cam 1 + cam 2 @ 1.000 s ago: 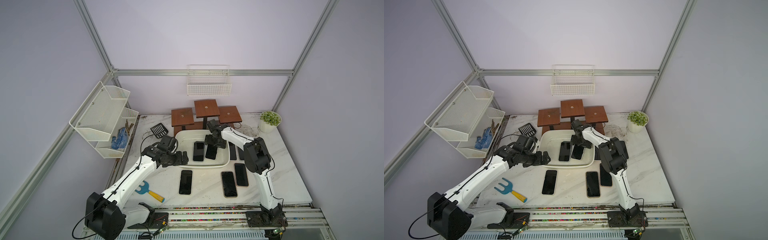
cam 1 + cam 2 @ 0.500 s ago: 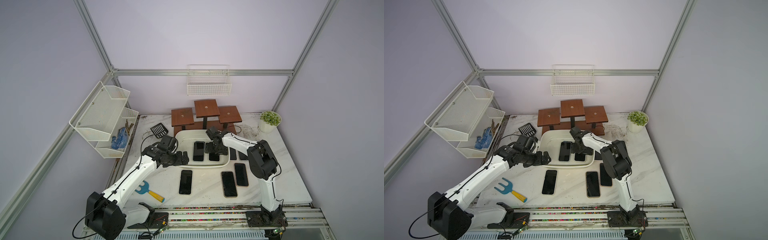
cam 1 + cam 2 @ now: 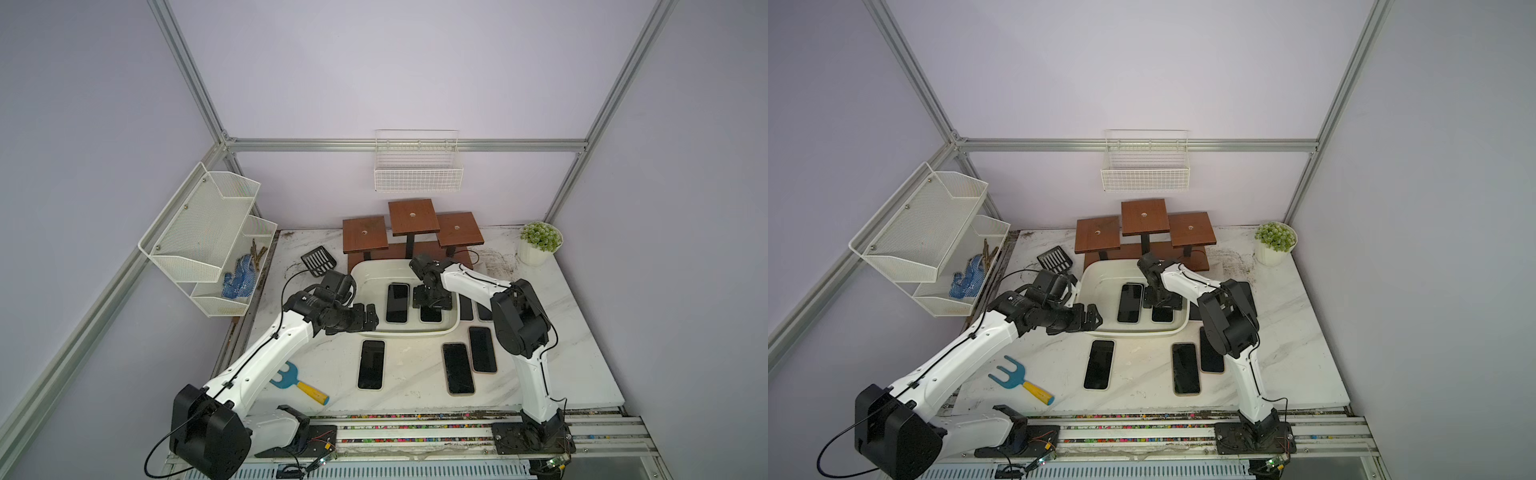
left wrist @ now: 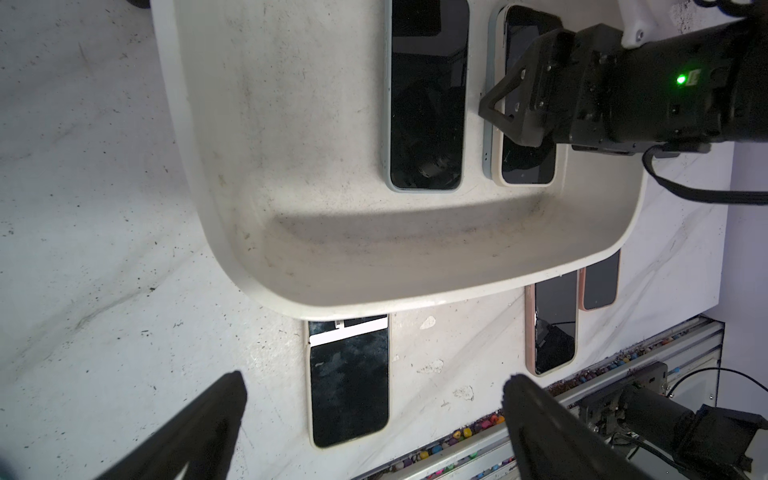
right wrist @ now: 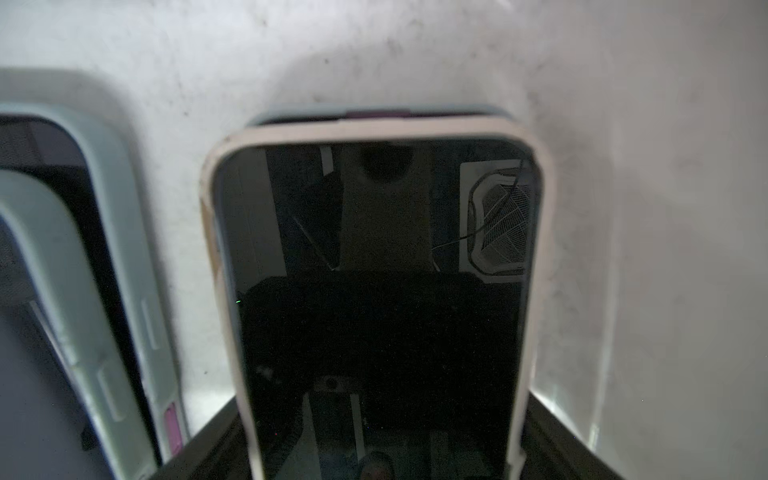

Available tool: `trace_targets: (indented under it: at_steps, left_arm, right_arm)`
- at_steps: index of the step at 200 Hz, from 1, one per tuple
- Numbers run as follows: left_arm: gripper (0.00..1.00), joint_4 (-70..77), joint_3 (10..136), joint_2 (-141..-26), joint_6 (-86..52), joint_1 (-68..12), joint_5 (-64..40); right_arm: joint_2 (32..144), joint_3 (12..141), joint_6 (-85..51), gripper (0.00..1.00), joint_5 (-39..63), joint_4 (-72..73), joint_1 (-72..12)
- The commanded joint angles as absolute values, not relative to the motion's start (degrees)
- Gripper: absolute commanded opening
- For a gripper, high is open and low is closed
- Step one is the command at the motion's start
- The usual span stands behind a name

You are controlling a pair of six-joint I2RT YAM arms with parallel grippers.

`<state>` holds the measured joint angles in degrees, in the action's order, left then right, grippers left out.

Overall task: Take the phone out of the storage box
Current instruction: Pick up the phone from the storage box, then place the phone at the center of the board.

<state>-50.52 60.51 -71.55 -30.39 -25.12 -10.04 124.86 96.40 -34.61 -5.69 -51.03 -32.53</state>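
**Top views.** In both top views the storage box sits on the marble surface, in front of a stepped wooden stand. The right tool reaches down into the box over the cream-cased phone. This phone lies near the box's right wall, just beside a blue-cased phone. The left tool hovers released and empty, just outside the box's front-left corner. Loose phones lie on the surface in front of the box. A garden fork, a slotted scoop and a potted plant stand well apart from it.

**Left wrist view.** The left tool's fingers are spread wide above the surface. The box's front wall rises beyond them. The right tool straddles the cream-cased phone.

**Right wrist view.** The cream-cased phone, its screen full of reflections, lies on top of another phone's edge. The right tool's fingers press both of its long sides, so the tool is clenched on it. The blue-cased phone crowds one side, and the box wall crowds the other.
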Motion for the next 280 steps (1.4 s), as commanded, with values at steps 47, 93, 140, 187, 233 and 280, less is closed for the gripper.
trace_targets:
  at_steps: [47,93,140,187,233,280]
  left_arm:
    - [1.00,-49.7,62.7,-70.8,-29.3,-24.4,-10.5]
    - [1.00,-48.5,64.6,-73.0,-29.3,-24.1,-11.1]
    - [1.00,-46.8,66.9,-76.2,-29.9,-23.4,-12.9]
    - [1.00,-45.7,69.7,-80.2,-29.6,-23.2,-15.9]
    - [1.00,-44.2,71.1,-83.8,-29.3,-23.2,-18.1]
    - [1.00,-42.9,71.1,-85.0,-29.4,-23.2,-19.3]
  right_arm:
    - [124.8,99.0,-29.6,0.62,-6.0,-53.5,-32.9]
    - [116.8,99.5,-28.5,0.61,-5.0,-55.2,-33.0]
    - [108.0,97.5,-28.0,0.61,-3.0,-55.7,-33.0]
    - [99.7,95.3,-27.9,0.60,-5.7,-58.2,-32.8]
    - [89.0,84.6,-29.5,0.61,-11.2,-60.3,-29.0]
    - [77.8,68.6,-32.1,0.61,-10.9,-59.4,-15.7]
